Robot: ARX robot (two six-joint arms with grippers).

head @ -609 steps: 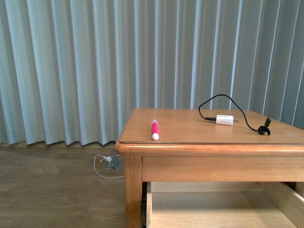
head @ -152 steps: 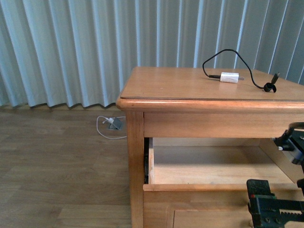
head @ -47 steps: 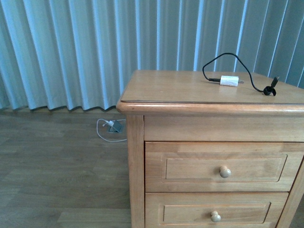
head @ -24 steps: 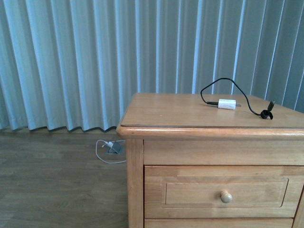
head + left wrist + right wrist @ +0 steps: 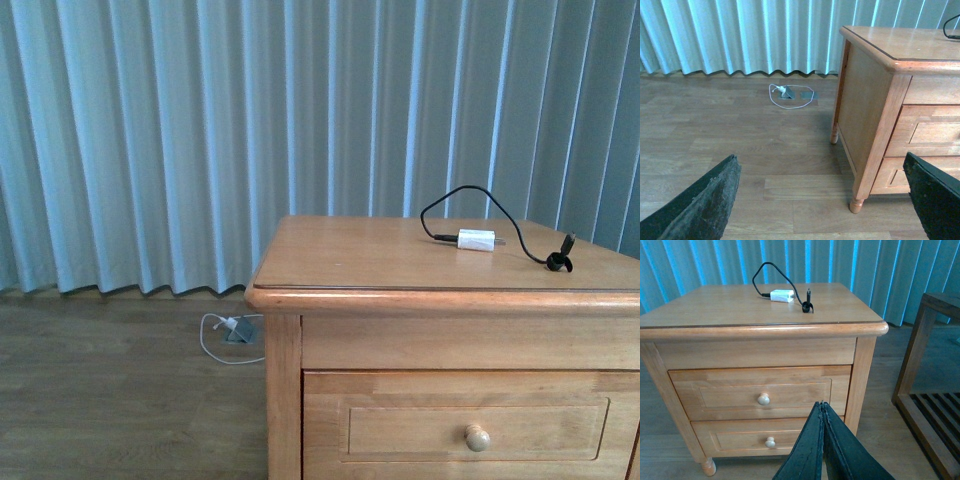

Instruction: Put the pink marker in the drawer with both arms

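The drawer (image 5: pixel 400 428) is the top one of a light wooden nightstand (image 5: pixel 300 255) and it is closed, its round knob (image 5: pixel 478 437) facing me. The right wrist view shows the same drawer (image 5: pixel 730 392) shut flush with the front. The pink marker is out of view; it is not on the nightstand top. Neither arm appears in the front view. My left gripper (image 5: pixel 820 165) is open, low over the floor beside the nightstand's left side, with nothing between its fingers. My right gripper (image 5: pixel 821 405) is shut on nothing, in front of the nightstand and apart from it.
A white charger block (image 5: pixel 476 240) with a black cable lies on the nightstand top. A second closed drawer (image 5: pixel 740 437) sits below the first. A white cable (image 5: pixel 228 330) lies on the wood floor by the curtain. A dark wooden rack (image 5: pixel 930 390) stands right of the nightstand.
The marker lay on the nightstand top and the drawer stood open; now the top holds no marker and the drawer is shut. The gripper seen at the drawer has left the front view.
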